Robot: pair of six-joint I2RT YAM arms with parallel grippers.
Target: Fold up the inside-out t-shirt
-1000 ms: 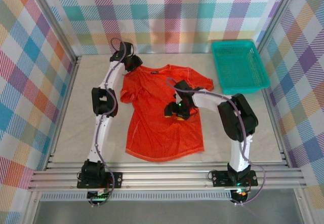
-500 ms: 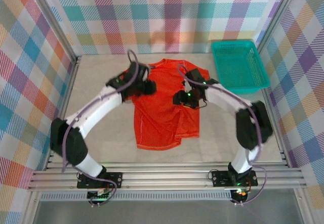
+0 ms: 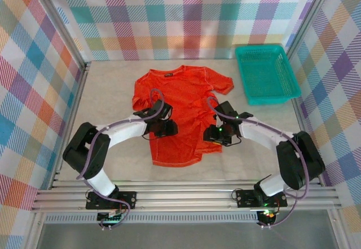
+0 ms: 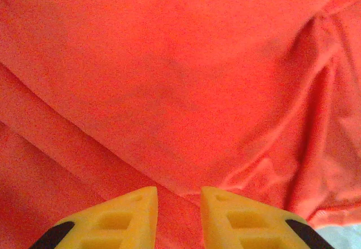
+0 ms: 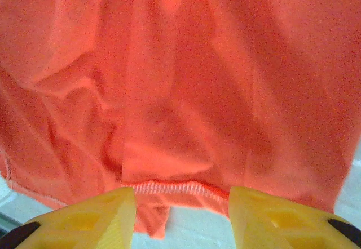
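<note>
Your t-shirt (image 3: 180, 94) lies spread on the table (image 3: 107, 91) mid-frame in the top view, collar toward the top. Both arms are low over its lower half, 1 per side, probably so the 2 edges can be taken together for a fold. The right gripper (image 5: 183, 195) stands partly open, straddling the stitched hem (image 5: 169, 188) with nothing pinched. The left gripper (image 4: 179, 195) has its jaws narrowly apart over a crease (image 4: 113, 164); whether cloth is caught you can't tell.
</note>
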